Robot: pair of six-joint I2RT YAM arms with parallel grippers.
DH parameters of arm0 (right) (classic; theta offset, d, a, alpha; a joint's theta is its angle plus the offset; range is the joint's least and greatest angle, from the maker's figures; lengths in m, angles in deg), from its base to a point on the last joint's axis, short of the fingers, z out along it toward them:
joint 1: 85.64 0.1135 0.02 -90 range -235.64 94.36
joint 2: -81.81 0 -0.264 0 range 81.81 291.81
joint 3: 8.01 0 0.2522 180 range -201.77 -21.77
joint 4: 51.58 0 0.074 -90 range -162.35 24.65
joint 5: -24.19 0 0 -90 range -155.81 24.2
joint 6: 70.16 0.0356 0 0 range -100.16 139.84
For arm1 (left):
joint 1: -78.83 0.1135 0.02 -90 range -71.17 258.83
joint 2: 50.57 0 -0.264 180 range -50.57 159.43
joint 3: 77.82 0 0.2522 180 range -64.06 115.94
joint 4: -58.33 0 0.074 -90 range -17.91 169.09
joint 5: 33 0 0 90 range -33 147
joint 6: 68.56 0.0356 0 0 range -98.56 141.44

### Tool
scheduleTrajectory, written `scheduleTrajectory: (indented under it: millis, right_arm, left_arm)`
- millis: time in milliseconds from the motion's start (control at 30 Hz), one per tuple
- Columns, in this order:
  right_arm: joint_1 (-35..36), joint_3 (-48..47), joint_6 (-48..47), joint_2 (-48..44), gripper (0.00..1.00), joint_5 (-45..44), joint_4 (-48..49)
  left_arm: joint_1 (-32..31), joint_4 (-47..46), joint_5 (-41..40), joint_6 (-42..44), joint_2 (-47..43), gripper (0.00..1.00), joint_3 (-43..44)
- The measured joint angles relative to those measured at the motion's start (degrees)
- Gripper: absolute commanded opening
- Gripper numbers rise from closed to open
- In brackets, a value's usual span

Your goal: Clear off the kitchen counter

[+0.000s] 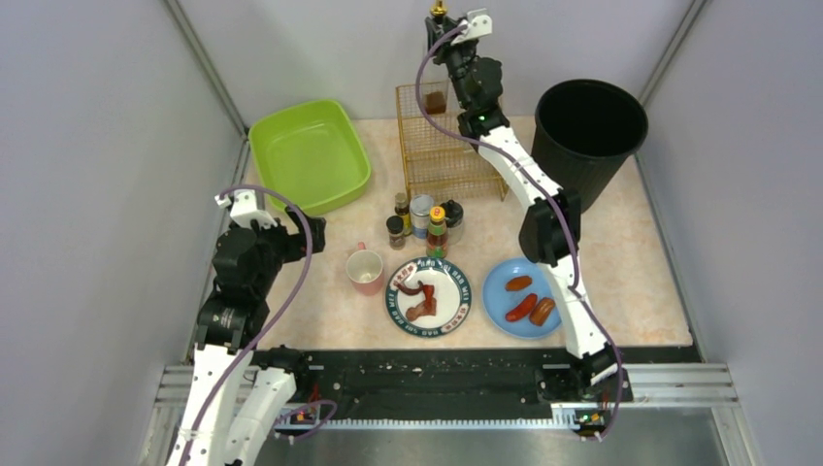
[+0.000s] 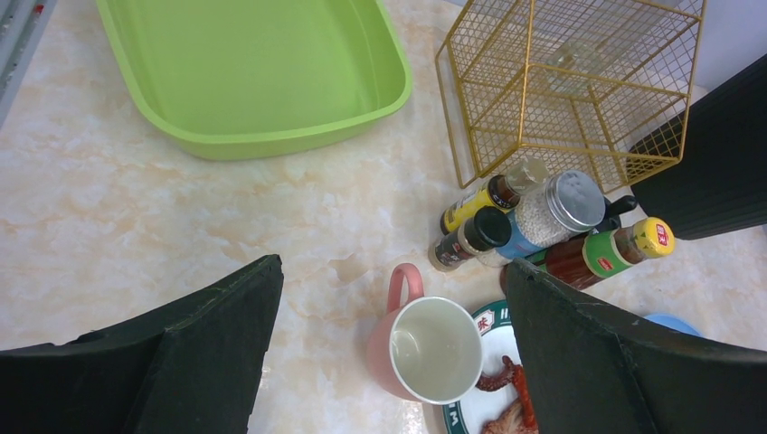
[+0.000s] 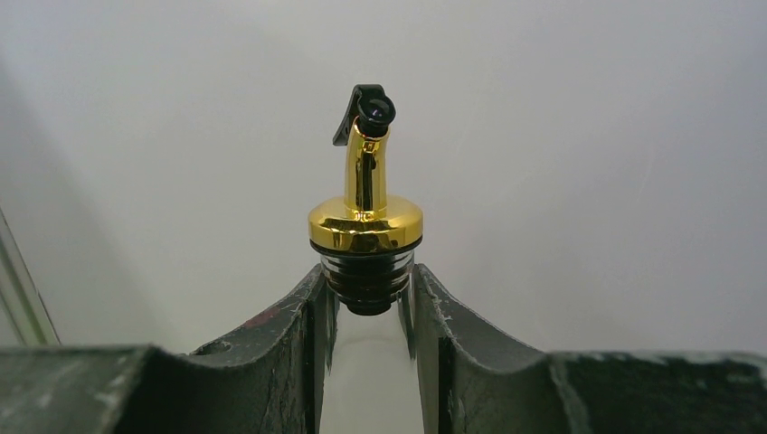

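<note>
Far at the back of the table (image 1: 641, 243), which stretches from my bases to the back wall, my right end effector (image 3: 369, 303) is closed on the neck of a glass bottle (image 3: 366, 221), just under its gold pourer cap. The bottle is upright, and its brown lower part shows inside the wire rack (image 1: 451, 146). Whether it already rests on a shelf, I cannot tell.

I judge the step is to set it down there. I should hold it vertical and lower slowly until the base sits flat on the wires. Then I open only a little and lift straight up, so no finger catches the pourer. The rack wires are close around, and the black bin (image 1: 590, 131) is just right of my arm.

My left end effector (image 2: 391, 271) is wide open and holds nothing, to the left of a pink mug (image 2: 425, 353). Beside the mug stand spice bottles (image 1: 422, 218), a patterned plate (image 1: 466, 296) and a blue plate (image 1: 497, 282), both with food. A green tub (image 1: 309, 155) sits far left. Most of the clearing is not yet done.
</note>
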Motion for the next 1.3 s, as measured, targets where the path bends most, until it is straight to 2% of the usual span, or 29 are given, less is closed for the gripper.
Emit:
scheduleTrajectory:
  millis: [267, 633, 900, 933, 1033, 1067, 1133, 1233, 1300]
  right_arm:
    - [0.0, 2.4, 0.2, 1.2, 0.00, 0.8, 1.2]
    - [0.2, 20.7, 0.2, 0.8, 0.00, 1.1, 8.8]
    - [0.6, 27.7, 0.1, -3.5, 0.00, 0.9, 10.7]
    - [0.6, 28.3, 0.1, -3.7, 0.02, 0.9, 11.1]
    - [0.8, 30.2, 0.1, -4.7, 0.29, 0.8, 11.8]
    - [0.8, 31.0, 0.0, -5.2, 0.42, 0.7, 12.0]
    - [0.9, 32.2, -0.1, -6.2, 0.61, 0.5, 12.0]
    - [1.1, 34.1, -0.4, -8.4, 0.76, 0.2, 12.5]
    - [1.3, 35.5, -0.9, -10.8, 0.82, 0.0, 12.7]
  left_arm:
    - [0.2, 0.0, 0.0, 0.0, 0.0, 0.97, 0.0]
    - [0.3, -0.1, 0.0, 0.0, -0.2, 0.97, 0.0]
    - [0.3, -0.1, 0.0, 0.0, -0.6, 0.97, 0.0]
    - [0.3, -0.1, 0.0, 0.0, -0.7, 0.97, 0.0]
    - [0.3, -0.1, 0.0, 0.0, -0.7, 0.97, 0.0]
    - [0.3, -0.1, 0.0, 0.0, -0.7, 0.97, 0.0]
    - [0.3, -0.1, 0.0, 0.0, -0.7, 0.97, 0.0]
    - [0.3, -0.1, 0.0, 0.0, -0.7, 0.99, 0.0]
    - [0.3, -0.1, 0.0, 0.0, -0.9, 0.99, 0.0]
